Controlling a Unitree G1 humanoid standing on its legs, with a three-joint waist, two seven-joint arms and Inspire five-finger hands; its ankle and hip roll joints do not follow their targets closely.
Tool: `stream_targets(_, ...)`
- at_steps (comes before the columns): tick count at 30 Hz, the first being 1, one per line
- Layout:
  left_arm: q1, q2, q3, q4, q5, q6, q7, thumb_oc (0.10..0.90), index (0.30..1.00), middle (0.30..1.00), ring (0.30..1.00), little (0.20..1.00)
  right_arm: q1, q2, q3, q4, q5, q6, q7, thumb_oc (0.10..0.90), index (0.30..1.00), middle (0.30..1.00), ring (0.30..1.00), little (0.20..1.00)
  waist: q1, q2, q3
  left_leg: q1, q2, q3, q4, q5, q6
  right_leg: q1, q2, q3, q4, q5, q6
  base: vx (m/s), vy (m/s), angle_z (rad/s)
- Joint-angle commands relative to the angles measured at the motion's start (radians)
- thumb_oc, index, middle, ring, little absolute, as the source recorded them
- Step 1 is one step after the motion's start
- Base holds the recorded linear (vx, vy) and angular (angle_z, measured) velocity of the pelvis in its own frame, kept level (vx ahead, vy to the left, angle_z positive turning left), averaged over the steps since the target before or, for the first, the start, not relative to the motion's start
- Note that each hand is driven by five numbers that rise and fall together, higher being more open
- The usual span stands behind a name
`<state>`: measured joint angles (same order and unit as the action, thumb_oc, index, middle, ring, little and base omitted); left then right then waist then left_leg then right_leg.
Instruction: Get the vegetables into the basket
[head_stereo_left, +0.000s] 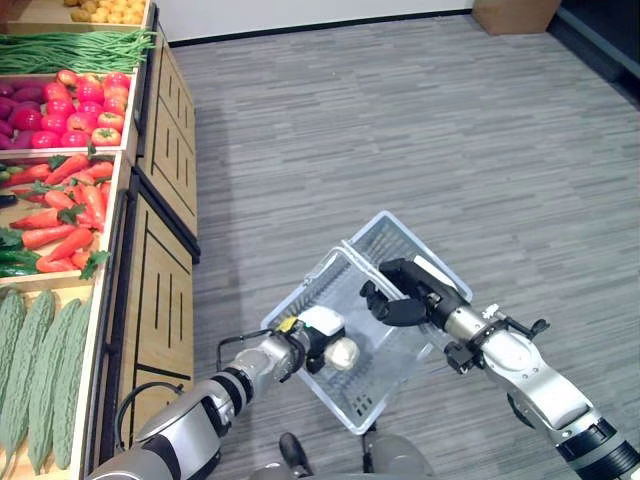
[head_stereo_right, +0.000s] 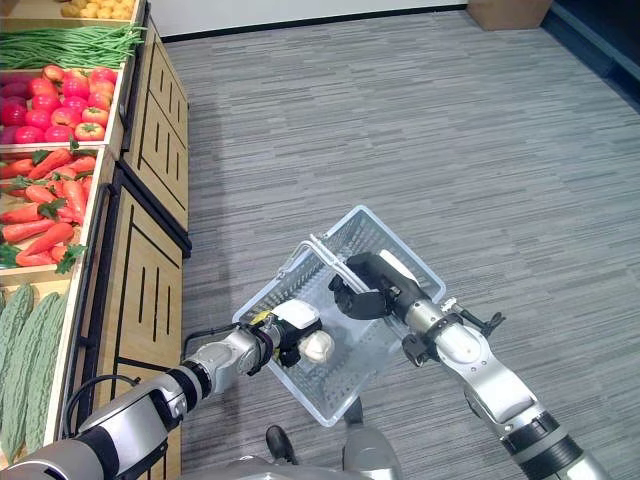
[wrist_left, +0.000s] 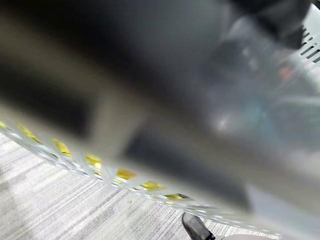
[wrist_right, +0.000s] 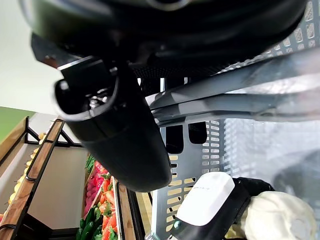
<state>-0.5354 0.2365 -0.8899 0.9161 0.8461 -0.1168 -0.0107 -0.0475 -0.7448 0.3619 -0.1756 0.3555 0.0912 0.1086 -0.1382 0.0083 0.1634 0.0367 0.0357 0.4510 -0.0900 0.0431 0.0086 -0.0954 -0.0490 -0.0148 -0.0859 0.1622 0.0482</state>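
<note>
A pale grey plastic basket (head_stereo_left: 404, 226) hangs tilted over the floor. My right hand (head_stereo_left: 404, 296) is shut on its handles (wrist_right: 240, 95), fingers curled round the bars. My left hand (head_stereo_left: 312, 336), with a white thumb cover (wrist_right: 205, 197), reaches over the basket's near rim. It is shut on a pale round vegetable (head_stereo_left: 343, 352) held inside the basket, just above the bottom. That vegetable (wrist_right: 277, 215) also shows beside the left hand in the right wrist view. The left wrist view shows the basket rim (wrist_left: 125, 175) from very close.
A wooden produce stand (head_stereo_left: 160, 270) runs along the left, with green beans (head_stereo_left: 75, 48), tomatoes (head_stereo_left: 85, 110), carrots (head_stereo_left: 65, 205) and bitter gourds (head_stereo_left: 40, 370). A cardboard box (head_stereo_left: 515, 14) sits on the grey floor at the far wall.
</note>
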Motion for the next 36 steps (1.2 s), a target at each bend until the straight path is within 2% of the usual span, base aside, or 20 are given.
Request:
stream_targets(1, -0.021, -0.002, -0.019, 0.130, 0.045, 0.021, 0.007, 0.900, 1.000, 1.000, 1.000, 1.000, -0.222, 0.069, -0.159, -0.192, 0.076, -0.252, -0.040, 0.400, 0.300, 0.300, 0.300, 0.300, 0.005, -0.037, -0.061, 0.042, -0.010, -0.021, 0.003, -0.088, -0.006, 0.067, -0.031, -0.042, 0.033, -0.122, 0.084, 0.00, 0.000, 0.00)
stream_targets(5, -0.001, -0.014, 0.017, 0.156, 0.021, 0.043, 0.025, 0.900, 1.000, 1.000, 1.000, 1.000, -0.205, 0.081, -0.137, -0.175, 0.054, -0.240, -0.043, 0.400, 0.300, 0.300, 0.300, 0.300, 0.007, -0.037, -0.062, 0.053, -0.008, -0.022, 0.003, -0.090, -0.006, 0.076, -0.029, -0.042, 0.038, -0.131, 0.080, 0.00, 0.000, 0.00)
stream_targets(9, 0.032, -0.031, 0.108, 0.175, -0.091, 0.065, 0.057, 0.900, 1.000, 1.000, 1.000, 1.000, -0.175, 0.097, -0.116, -0.126, 0.017, -0.212, -0.050, 0.400, 0.300, 0.300, 0.300, 0.300, 0.015, -0.037, -0.067, 0.067, -0.007, -0.038, 0.003, -0.093, -0.007, 0.096, -0.029, -0.053, 0.045, -0.145, 0.075, 0.00, -0.011, 0.00)
stream_targets(10, 0.029, 0.010, 0.141, 0.075, -0.145, 0.055, 0.073, 0.900, 1.000, 1.000, 1.000, 1.000, -0.167, 0.095, -0.137, -0.115, -0.025, -0.178, -0.059, 0.400, 0.300, 0.300, 0.300, 0.300, 0.028, -0.032, -0.070, 0.071, -0.007, -0.043, 0.003, -0.094, -0.007, 0.104, -0.029, -0.058, 0.045, -0.147, 0.073, 0.00, -0.048, 0.05)
stream_targets(11, 0.037, 0.055, 0.163, -0.012, -0.234, 0.032, -0.004, 0.900, 1.000, 1.000, 1.000, 1.000, -0.157, 0.094, -0.151, -0.105, -0.060, -0.188, -0.060, 0.400, 0.300, 0.300, 0.300, 0.300, 0.040, -0.030, -0.072, 0.073, -0.006, -0.052, 0.003, -0.092, -0.006, 0.112, -0.030, -0.065, 0.042, -0.148, 0.070, -0.01, -0.052, 0.07)
stream_targets(14, 0.056, 0.079, 0.128, -0.180, -0.364, 0.035, -0.053, 0.900, 1.000, 1.000, 1.000, 1.000, -0.144, 0.111, -0.129, 0.061, -0.144, -0.130, -0.085, 0.400, 0.300, 0.300, 0.300, 0.300, 0.067, -0.020, -0.085, 0.083, -0.007, -0.080, 0.003, -0.092, -0.005, 0.138, -0.033, -0.093, 0.041, -0.156, 0.066, -0.02, -0.044, 0.23)
stream_targets(15, 0.058, 0.083, 0.128, -0.186, -0.366, 0.037, -0.056, 0.900, 1.000, 1.000, 1.000, 1.000, -0.145, 0.113, -0.128, 0.064, -0.145, -0.132, -0.085, 0.400, 0.300, 0.300, 0.300, 0.300, 0.066, -0.020, -0.085, 0.084, -0.007, -0.081, 0.003, -0.092, -0.005, 0.139, -0.033, -0.094, 0.041, -0.156, 0.066, -0.02, -0.037, 0.44)
stream_targets(16, 0.025, 0.135, 0.181, -0.355, -0.529, 0.032, -0.129, 0.900, 1.000, 1.000, 1.000, 1.000, -0.131, 0.104, -0.142, 0.122, -0.177, -0.127, -0.084, 0.400, 0.300, 0.300, 0.300, 0.300, 0.076, -0.012, -0.091, 0.085, -0.009, -0.093, 0.003, -0.092, -0.005, 0.145, -0.034, -0.101, 0.042, -0.159, 0.068, -0.01, -0.017, 0.29)
stream_targets(17, 0.024, 0.168, 0.156, -0.356, -0.470, 0.039, -0.102, 0.900, 1.000, 1.000, 1.000, 1.000, -0.122, 0.109, -0.127, 0.154, -0.195, -0.105, -0.080, 0.400, 0.300, 0.300, 0.300, 0.300, 0.075, -0.011, -0.091, 0.087, -0.009, -0.101, 0.003, -0.092, -0.004, 0.151, -0.035, -0.109, 0.043, -0.162, 0.067, -0.03, -0.021, 0.17)
stream_targets(21, 0.143, 0.263, 0.210, -0.451, -0.568, 0.008, -0.134, 0.900, 1.000, 1.000, 1.000, 1.000, -0.128, 0.136, -0.134, 0.308, -0.266, -0.136, -0.085, 0.400, 0.300, 0.300, 0.300, 0.300, 0.104, -0.003, -0.100, 0.094, -0.012, -0.122, 0.003, -0.091, -0.003, 0.169, -0.037, -0.126, 0.040, -0.168, 0.064, -0.02, -0.013, 0.28)
stream_targets(22, 0.162, 0.294, 0.228, -0.486, -0.595, 0.003, -0.137, 0.900, 1.000, 1.000, 1.000, 1.000, -0.137, 0.162, -0.116, 0.451, -0.278, -0.135, -0.107, 0.400, 0.300, 0.300, 0.300, 0.300, 0.113, 0.001, -0.105, 0.101, -0.013, -0.130, 0.003, -0.093, -0.004, 0.181, -0.037, -0.133, 0.041, -0.175, 0.064, 0.01, -0.013, 0.14)
stream_targets(24, 0.180, 0.322, 0.246, -0.529, -0.637, 0.002, -0.153, 0.900, 1.000, 1.000, 1.000, 1.000, -0.148, 0.191, -0.102, 0.564, -0.288, -0.131, -0.111, 0.400, 0.300, 0.300, 0.300, 0.300, 0.120, 0.001, -0.110, 0.105, -0.014, -0.134, 0.003, -0.092, -0.005, 0.188, -0.037, -0.135, 0.038, -0.175, 0.062, 0.00, -0.012, 0.07)
stream_targets(28, 0.211, 0.338, 0.272, -0.552, -0.683, 0.004, -0.158, 0.900, 1.000, 1.000, 1.000, 1.000, -0.151, 0.215, -0.083, 0.733, -0.374, -0.120, -0.133, 0.400, 0.300, 0.300, 0.300, 0.300, 0.132, 0.001, -0.113, 0.114, -0.015, -0.144, 0.003, -0.092, -0.005, 0.201, -0.036, -0.142, 0.038, -0.181, 0.058, 0.01, -0.011, 0.12)
stream_targets(31, 0.221, 0.335, 0.272, -0.557, -0.710, 0.004, -0.172, 0.900, 1.000, 1.000, 1.000, 1.000, -0.142, 0.242, -0.083, 0.861, -0.364, -0.112, -0.134, 0.400, 0.300, 0.300, 0.300, 0.300, 0.134, 0.001, -0.114, 0.118, -0.016, -0.151, 0.003, -0.090, -0.005, 0.206, -0.036, -0.146, 0.043, -0.186, 0.055, 0.02, -0.011, 0.15)
stream_targets(35, 0.227, 0.271, 0.248, -0.454, -0.721, 0.015, -0.160, 0.900, 1.000, 1.000, 1.000, 1.000, -0.147, 0.300, -0.063, 1.094, -0.343, -0.113, -0.143, 0.400, 0.300, 0.300, 0.300, 0.300, 0.132, 0.002, -0.113, 0.119, -0.018, -0.158, 0.003, -0.087, -0.004, 0.203, -0.036, -0.147, 0.052, -0.188, 0.053, 0.01, -0.002, 0.03)
stream_targets(36, 0.231, 0.245, 0.244, -0.373, -0.701, 0.019, -0.142, 0.900, 1.000, 1.000, 1.000, 1.000, -0.149, 0.318, -0.062, 1.161, -0.337, -0.116, -0.149, 0.400, 0.300, 0.300, 0.300, 0.300, 0.129, 0.002, -0.110, 0.118, -0.017, -0.157, 0.003, -0.086, -0.003, 0.199, -0.036, -0.145, 0.055, -0.188, 0.053, 0.01, -0.004, -0.06)
